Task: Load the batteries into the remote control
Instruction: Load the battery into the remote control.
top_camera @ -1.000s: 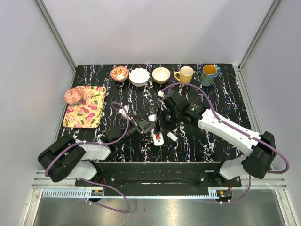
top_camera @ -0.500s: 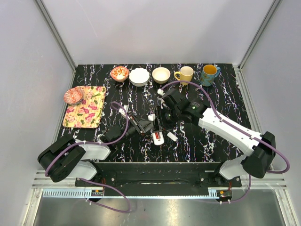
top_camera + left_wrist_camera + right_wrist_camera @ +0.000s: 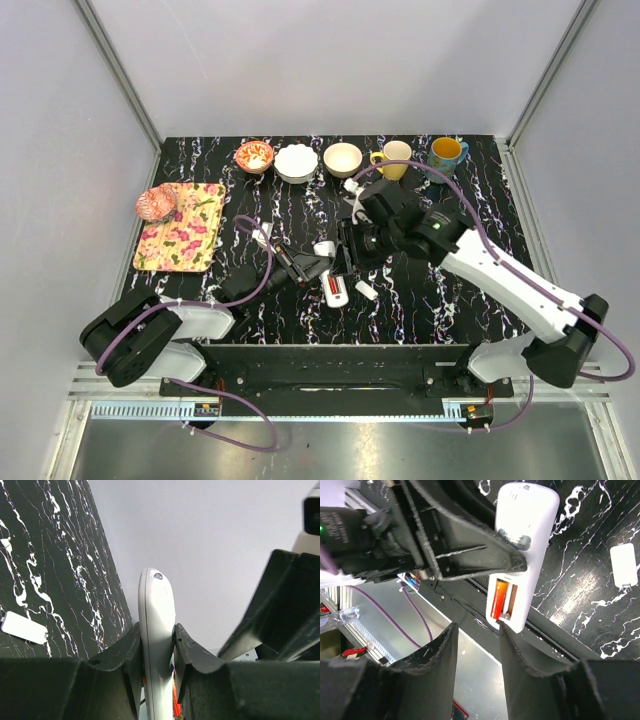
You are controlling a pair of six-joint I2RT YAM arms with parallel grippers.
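The white remote control [image 3: 522,550] is clamped at its middle by my left gripper [image 3: 156,650], slot side up. In the open slot lies one orange battery, the place beside it empty. My right gripper [image 3: 476,640] hangs open just off the slot end of the remote, nothing between its fingers; its right fingertip [image 3: 506,630] is close to the remote's end. From above, the remote [image 3: 336,291] sits near the table's front middle, with the right gripper [image 3: 345,262] beside it.
A small white tab [image 3: 366,291] lies on the black table right of the remote. Along the back stand three bowls [image 3: 296,162], a yellow mug [image 3: 393,158] and a blue mug [image 3: 444,157]. A floral tray [image 3: 182,226] lies at the left.
My right gripper's jaws have spread apart, and the right arm has swung a little back and to the right. The left gripper keeps its hold on the remote.
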